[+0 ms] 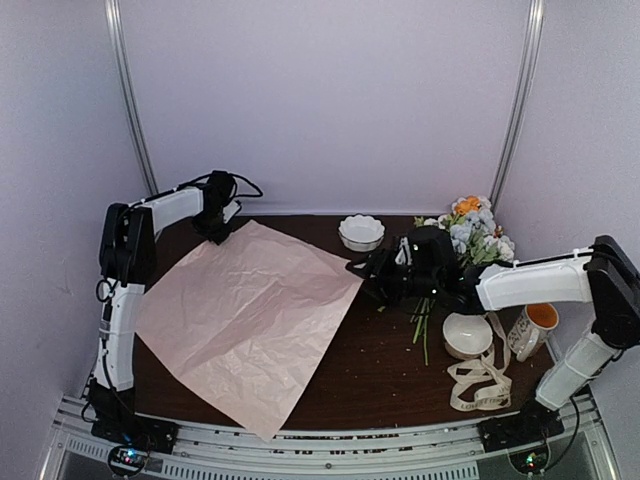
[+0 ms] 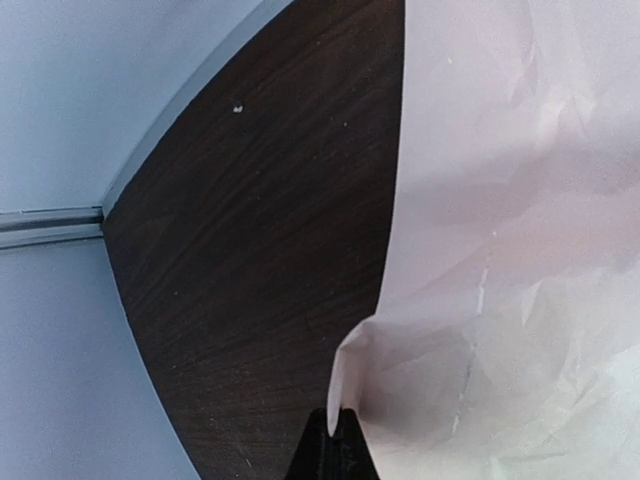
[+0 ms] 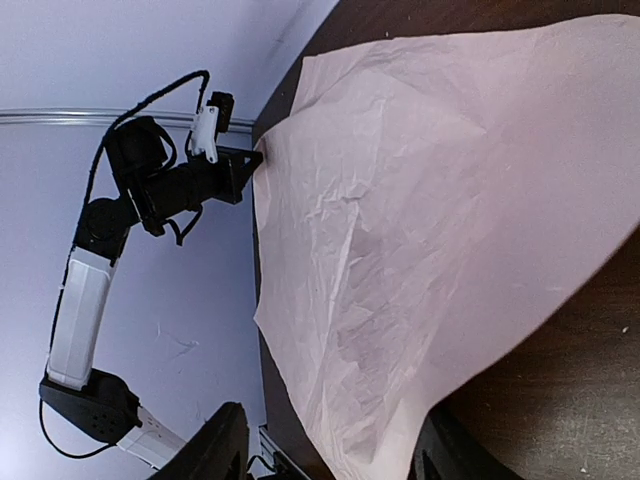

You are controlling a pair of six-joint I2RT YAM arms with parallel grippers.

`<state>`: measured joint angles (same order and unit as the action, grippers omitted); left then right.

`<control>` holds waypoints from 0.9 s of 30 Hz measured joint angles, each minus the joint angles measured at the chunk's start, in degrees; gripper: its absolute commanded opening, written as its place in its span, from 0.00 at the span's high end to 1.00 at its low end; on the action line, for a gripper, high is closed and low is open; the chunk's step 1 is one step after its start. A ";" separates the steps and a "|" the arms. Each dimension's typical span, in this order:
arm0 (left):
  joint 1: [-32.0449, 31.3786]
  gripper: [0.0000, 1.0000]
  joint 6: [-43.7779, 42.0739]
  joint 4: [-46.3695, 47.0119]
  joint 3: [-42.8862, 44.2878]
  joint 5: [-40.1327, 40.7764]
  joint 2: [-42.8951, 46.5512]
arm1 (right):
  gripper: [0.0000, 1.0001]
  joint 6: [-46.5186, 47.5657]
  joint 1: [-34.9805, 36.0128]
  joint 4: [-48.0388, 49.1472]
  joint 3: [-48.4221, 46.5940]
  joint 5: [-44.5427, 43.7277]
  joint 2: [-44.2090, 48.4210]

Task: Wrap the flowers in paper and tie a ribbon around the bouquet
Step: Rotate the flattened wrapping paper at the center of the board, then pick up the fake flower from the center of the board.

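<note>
Pink paper point(image 1: 250, 320) lies spread flat on the surface point(image 1: 380, 385), its far-left edge pinched in my left claw point(image 1: 222, 237). My right claw point(image 1: 360, 268) hovers by the paper's right edge, jaws apart, empty. The flowers point(image 1: 472, 235) lie off right, the ribbon point(image 1: 480, 385) heaped near the front. Nothing wrapped or tied yet.

One pink paper sheet point(image 1: 245, 320), one bunch of flowers point(image 1: 476, 232), two white bowls point(image 1: 361, 232), one orange-lined mug point(image 1: 530, 328), one cream ribbon point(image 1: 480, 382), two robot arms point(image 1: 120, 300), one dark counter point(image 1: 380, 385)
</note>
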<state>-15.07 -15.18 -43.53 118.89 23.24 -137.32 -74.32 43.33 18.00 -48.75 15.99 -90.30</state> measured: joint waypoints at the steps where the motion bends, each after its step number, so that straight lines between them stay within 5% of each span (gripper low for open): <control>1: -0.09 1.00 -0.59 0.02 0.48 0.22 -0.11 | 0.41 1.07 -0.24 -0.87 0.00 -0.96 1.44; 4: -0.35 0.88 -1.90 0.11 1.75 1.22 -0.17 | 0.43 6.29 -1.81 -5.55 -0.02 -4.59 5.62; 8: -0.42 0.35 -4.00 0.09 3.45 3.02 -0.22 | 0.45 17.00 -6.36 -14.40 -1.29 -11.28 9.53; 11: -0.42 0.17 -4.59 -0.09 5.18 4.50 -0.22 | 0.51 25.66 -9.90 -21.31 -4.76 -17.22 10.29; 19: -0.42 0.08 -1.25 -1.92 5.22 5.92 3.69 | 0.67 43.76 -18.29 -36.04 -21.03 -24.46 1.84; 27: -1.97 0.05 7.96 -0.11 -20.94 2.97 32.48 | 0.65 48.43 -26.25 -42.71 -24.92 -22.88 -11.08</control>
<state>-17.04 -7.22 -43.64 97.95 26.22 -104.84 -25.89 17.08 -24.71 -73.67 -6.90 -101.38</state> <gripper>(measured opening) 0.948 0.339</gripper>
